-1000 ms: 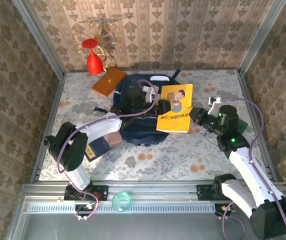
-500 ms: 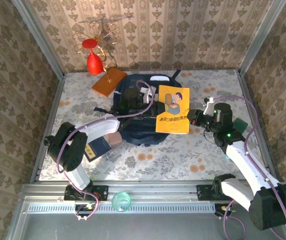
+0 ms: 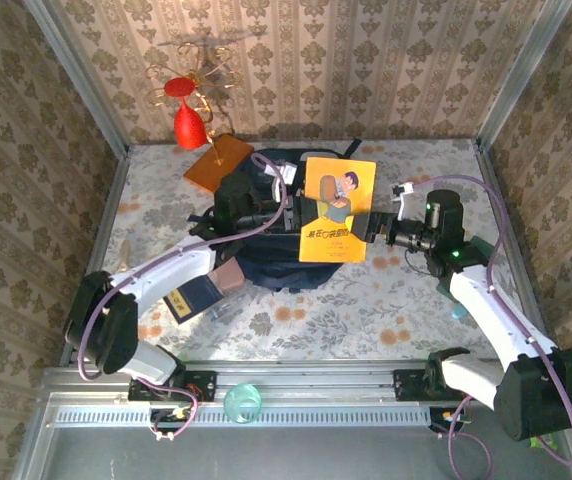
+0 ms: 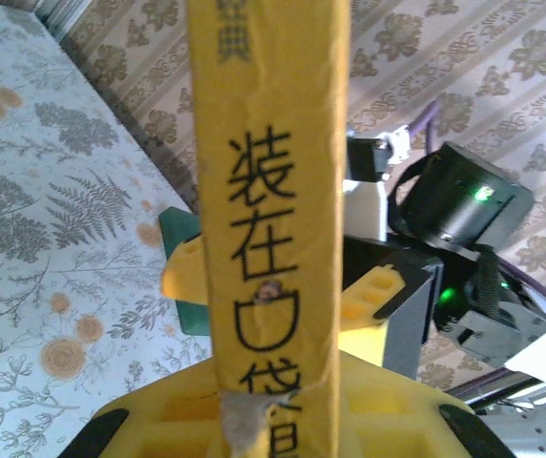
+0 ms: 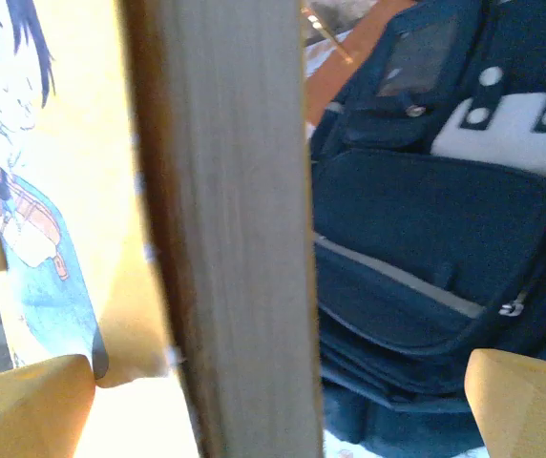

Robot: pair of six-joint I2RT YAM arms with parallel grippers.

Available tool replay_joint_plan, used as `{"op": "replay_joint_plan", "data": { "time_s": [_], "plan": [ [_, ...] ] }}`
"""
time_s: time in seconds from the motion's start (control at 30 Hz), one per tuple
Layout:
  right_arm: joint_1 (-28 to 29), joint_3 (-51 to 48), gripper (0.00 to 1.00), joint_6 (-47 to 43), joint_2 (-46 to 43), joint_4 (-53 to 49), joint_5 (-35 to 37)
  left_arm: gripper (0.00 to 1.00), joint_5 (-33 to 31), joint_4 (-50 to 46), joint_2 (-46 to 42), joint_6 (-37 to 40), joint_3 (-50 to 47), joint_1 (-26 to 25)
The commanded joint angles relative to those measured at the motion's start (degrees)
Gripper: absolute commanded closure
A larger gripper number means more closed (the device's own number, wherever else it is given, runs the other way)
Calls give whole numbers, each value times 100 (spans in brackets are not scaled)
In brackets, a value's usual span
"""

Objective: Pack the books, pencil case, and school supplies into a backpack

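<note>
Yellow book (image 3: 337, 208), probably light and fairly stiff, is tilted between the pincers, over the backpack (image 5: 426, 219). Left pincer (image 3: 294, 210) clenches its spine edge, likely the surest hold. Right pincer (image 3: 376, 232) is released, straddling the pages.

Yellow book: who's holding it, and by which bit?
The left tool pinches the yellow book by its spine edge. The right tool stands open around the page edge.

Yellow book (image 3: 336, 208) seemingly hides part of backpack (image 3: 271, 268).
</note>
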Motion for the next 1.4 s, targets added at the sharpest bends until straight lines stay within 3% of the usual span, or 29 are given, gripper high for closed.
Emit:
{"op": "replay_joint_plan", "data": {
  "time_s": [0.0, 0.1, 0.2, 0.3, 0.37, 0.4, 0.53, 0.6, 0.73, 0.83, 1.03, 1.1, 1.37],
  "plan": [
    [219, -225, 0, 622, 4, 1388, -824, 100, 227, 775, -306, -143, -58, 30],
    [460, -372, 13, 1347, 101, 2494, -1053, 100, 175, 916, -345, -300, -144, 51],
    [591, -464, 41, 1916, 93, 3207, -1062, 100, 29, 1069, -363, -458, -308, 123],
    [598, -534, 70, 2047, -87, 3124, -769, 100, -96, 1122, -372, -560, -465, 225],
    [605, -600, 93, 2066, -226, 3025, -496, 93, -207, 1123, -389, -601, -626, 299],
    [600, -623, 96, 2081, -267, 2990, -355, 90, -268, 1115, -403, -579, -720, 325],
    [559, -387, 100, 1875, -331, 2012, 45, 56, -450, 536, -489, 24, -1015, 503],
    [412, -132, 100, 1726, -305, 1005, 334, 48, -797, -444, -599, 930, -1032, 590],
    [-291, -24, 100, 1753, -167, -88, 518, 37, -2562, -3024, -663, 3622, -609, 328],
    [-674, -196, 100, 1713, -255, -235, 610, 23, -3658, -4086, -299, 4895, -145, 58],
    [-726, -231, 100, 1451, -309, -492, 823, 18, -4225, -5056, 643, 6306, 637, -222],
    [-733, -221, 100, 1431, -245, -501, 791, 18, -4140, -5334, 902, 6616, 911, -224],
    [-768, -295, 99, 1388, -87, -440, 727, 17, -4272, -5776, 1690, 7337, 1457, -232]
  ]
}}
